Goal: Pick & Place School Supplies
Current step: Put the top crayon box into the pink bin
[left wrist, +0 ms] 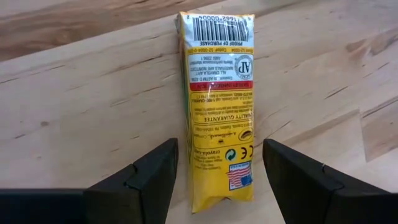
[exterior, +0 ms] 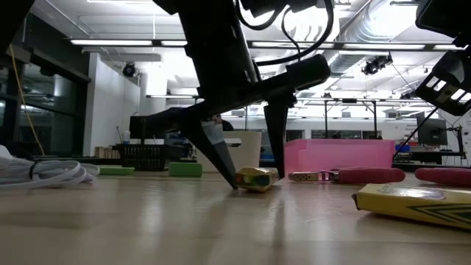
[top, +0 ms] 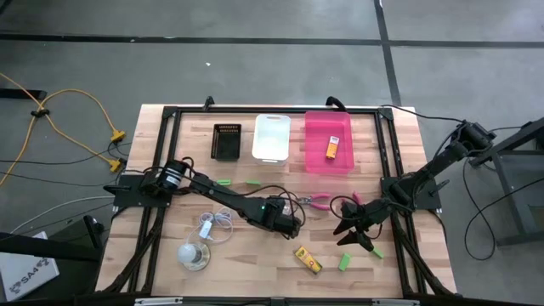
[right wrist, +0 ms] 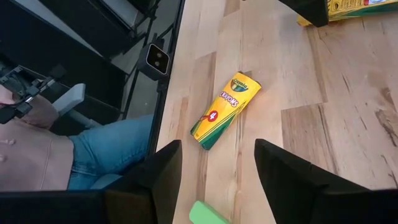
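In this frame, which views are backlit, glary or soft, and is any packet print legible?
Low view: ceiling lights backlight the left gripper into silhouette; near yellow packet soft. Left wrist view: even light, print on the crayon packet legible. High view: flat light, no glare on the table.

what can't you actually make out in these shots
- High view: the crayon packet between the left gripper's open fingers is hidden under that arm.
- High view: the black bin's contents are too small to tell.
- Right wrist view: the green piece below the open right gripper is cut off by the edge.
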